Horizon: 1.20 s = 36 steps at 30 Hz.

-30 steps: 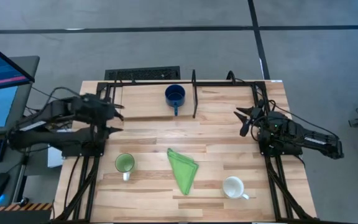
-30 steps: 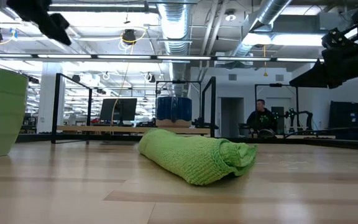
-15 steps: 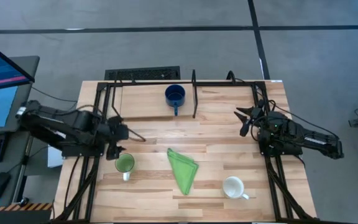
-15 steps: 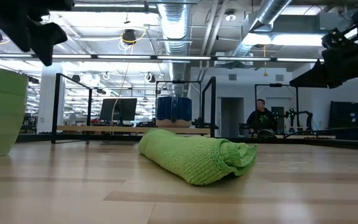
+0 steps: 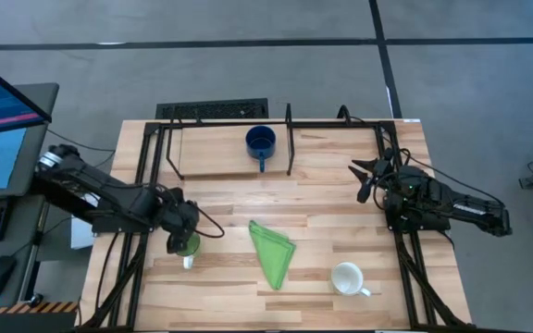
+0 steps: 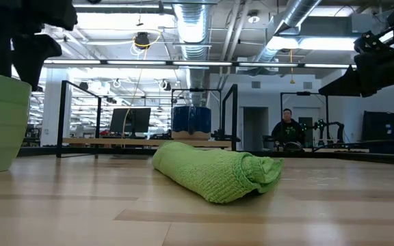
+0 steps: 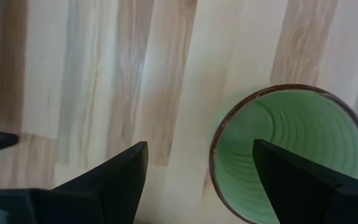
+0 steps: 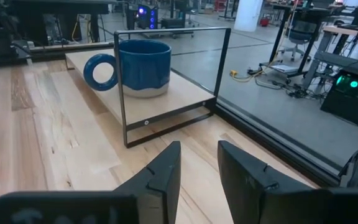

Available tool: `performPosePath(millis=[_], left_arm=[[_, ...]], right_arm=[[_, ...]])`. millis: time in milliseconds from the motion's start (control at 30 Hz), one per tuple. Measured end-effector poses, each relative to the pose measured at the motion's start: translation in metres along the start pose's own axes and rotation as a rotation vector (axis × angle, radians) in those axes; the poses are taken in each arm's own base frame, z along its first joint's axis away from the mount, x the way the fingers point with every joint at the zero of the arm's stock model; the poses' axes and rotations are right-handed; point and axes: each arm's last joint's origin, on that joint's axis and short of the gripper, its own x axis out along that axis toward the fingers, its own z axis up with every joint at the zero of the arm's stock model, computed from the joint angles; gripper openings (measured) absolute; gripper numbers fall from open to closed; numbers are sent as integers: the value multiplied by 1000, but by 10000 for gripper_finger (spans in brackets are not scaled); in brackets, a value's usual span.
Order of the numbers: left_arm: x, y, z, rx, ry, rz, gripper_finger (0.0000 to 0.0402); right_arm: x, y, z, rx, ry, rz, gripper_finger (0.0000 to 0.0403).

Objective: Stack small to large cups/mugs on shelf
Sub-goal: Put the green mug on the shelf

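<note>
The left gripper's [image 7: 197, 180] two dark fingers [image 7: 114, 177] stand wide apart, one of them over the mouth of the green mug [image 7: 291, 152] and the other over bare wood just beside its rim, with nothing clamped between them. From above, this gripper [image 5: 183, 227] sits right over the green mug [image 5: 188, 246], which stands upright near the left front part of the table [image 5: 340, 199]; in the low view its green wall [image 6: 2, 123] fills the left edge, with the dark gripper just above it.

The right gripper [image 8: 197, 171] waits near the right edge of the table [image 5: 366, 178], its fingers [image 8: 160, 177] a narrow gap apart and holding nothing.

The blue mug [image 5: 260, 142] stands upright on the wooden base of the shelf [image 5: 290, 139] at the back of the table, its handle turned toward the front. The right wrist view shows it [image 8: 135, 67] inside the black rod frame [image 8: 173, 81]. The white mug [image 5: 348, 277] stands upright near the right front of the table, well apart from both grippers. A folded green cloth [image 5: 272, 250] lies between the green and white mugs.

Beyond the table, the low view shows a person [image 6: 287, 130] seated far back in the room.
</note>
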Motion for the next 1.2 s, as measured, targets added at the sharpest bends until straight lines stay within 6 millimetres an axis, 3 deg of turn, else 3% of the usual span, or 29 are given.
performPosePath(millis=[467, 1200], left_arm=[[29, -17, 7, -27, 130, 53, 283], [30, -18, 5, -72, 178, 35, 283]], right_arm=[[0, 0, 0, 1, 0, 0, 127], [0, 0, 0, 1, 0, 0, 127]])
